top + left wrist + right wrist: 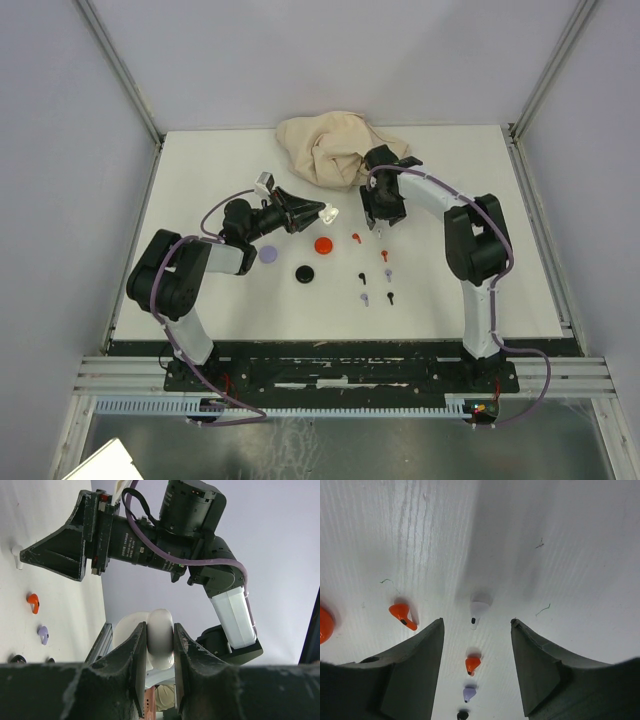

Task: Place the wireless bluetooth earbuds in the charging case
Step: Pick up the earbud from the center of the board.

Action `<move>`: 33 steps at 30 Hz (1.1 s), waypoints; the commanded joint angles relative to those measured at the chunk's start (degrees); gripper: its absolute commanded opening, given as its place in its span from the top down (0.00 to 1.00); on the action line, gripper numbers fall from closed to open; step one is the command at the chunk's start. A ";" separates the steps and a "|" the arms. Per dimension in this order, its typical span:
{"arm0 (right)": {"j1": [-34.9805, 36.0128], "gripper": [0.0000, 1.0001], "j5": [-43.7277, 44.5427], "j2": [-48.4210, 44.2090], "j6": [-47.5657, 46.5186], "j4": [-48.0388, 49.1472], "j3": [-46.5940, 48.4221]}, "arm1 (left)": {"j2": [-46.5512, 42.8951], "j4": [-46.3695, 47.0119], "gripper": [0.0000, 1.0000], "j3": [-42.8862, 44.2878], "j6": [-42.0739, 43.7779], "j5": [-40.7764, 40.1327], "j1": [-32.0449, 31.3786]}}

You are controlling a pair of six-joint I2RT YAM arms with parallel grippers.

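Left gripper (pixel 160 628) clamped on white case (pixel 161 642), red earbud (pixel 33 602), lavender earbud (pixel 43 634) nearby

Beige cloth (pixel 335 148) at the far edge of the white worktop (pixel 480 200). Mid-worktop: red disc (pixel 322 245), black disc (pixel 304 272), lavender disc (pixel 267 254), a white case (pixel 161 637), and a red earbud (pixel 402 614), white earbud (pixel 477 611), lavender earbud (pixel 469 694), black earbud (pixel 463 714).

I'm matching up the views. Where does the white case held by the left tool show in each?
Top external: white case at the tip of the left tool, mid-table.
Left wrist: low centre, clamped between the fingers.
Right wrist: not in it.
Shared landmark: the open right tool, upper left in the left wrist view, framing the right wrist view.
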 commanded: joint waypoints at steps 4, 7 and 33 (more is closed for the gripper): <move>-0.47 0.39 -2.01 1.60 -0.25 -0.84 3.51 | -0.59 3.41 0.97 0.69 0.75 1.07 0.27; -0.50 0.39 -2.26 2.15 -0.20 -1.02 4.04 | -0.50 3.44 0.97 0.61 0.75 1.06 0.26; -1.69 0.53 -4.19 4.60 0.10 -1.19 3.73 | 0.26 3.62 0.97 0.79 0.58 0.97 0.30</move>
